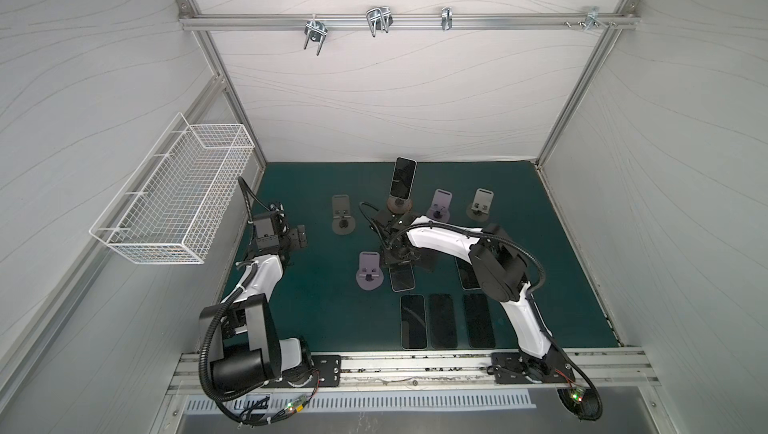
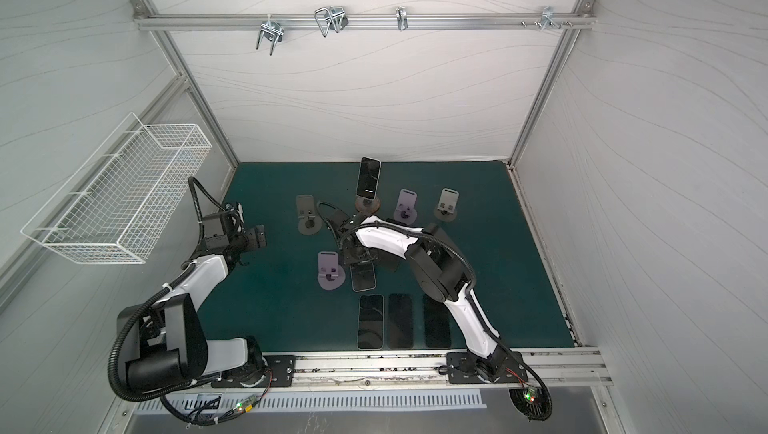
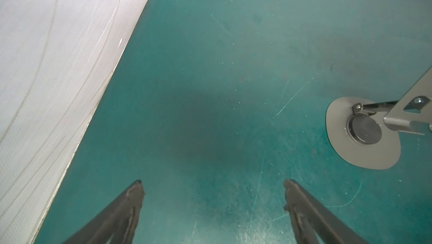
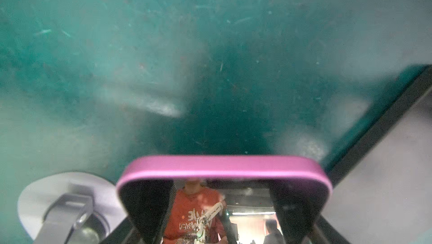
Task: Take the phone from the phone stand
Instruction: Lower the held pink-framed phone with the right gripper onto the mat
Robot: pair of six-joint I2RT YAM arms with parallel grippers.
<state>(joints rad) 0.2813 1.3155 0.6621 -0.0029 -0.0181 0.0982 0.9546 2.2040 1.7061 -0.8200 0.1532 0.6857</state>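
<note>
The dull green tabletop (image 1: 316, 311), scuffed with fine pale scratches, fills the floor of the white-walled cell, and a white wire basket (image 1: 174, 203) hangs on the left wall above it. The right arm (image 1: 440, 236) reaches across the middle. Its right fingers (image 4: 327, 233) are clamped on the long edges of the pink-rimmed phone (image 4: 224, 165), a glossy black slab with rounded corners. The phone is off the lilac stand (image 1: 369, 271) and just beside it; whether its far end touches the tabletop I cannot tell. The left fingers (image 3: 126, 207), dark tapered wedges, stand wide apart and hold nothing, hovering over bare tabletop near a grey metal stand (image 3: 362, 135) with a round foot. Three dark phones (image 1: 442, 321) lie flat in a row by the front edge. At the back an upright phone (image 1: 403, 178) leans on a brown stand (image 1: 400, 204) — smooth glass on a small round base.
</note>
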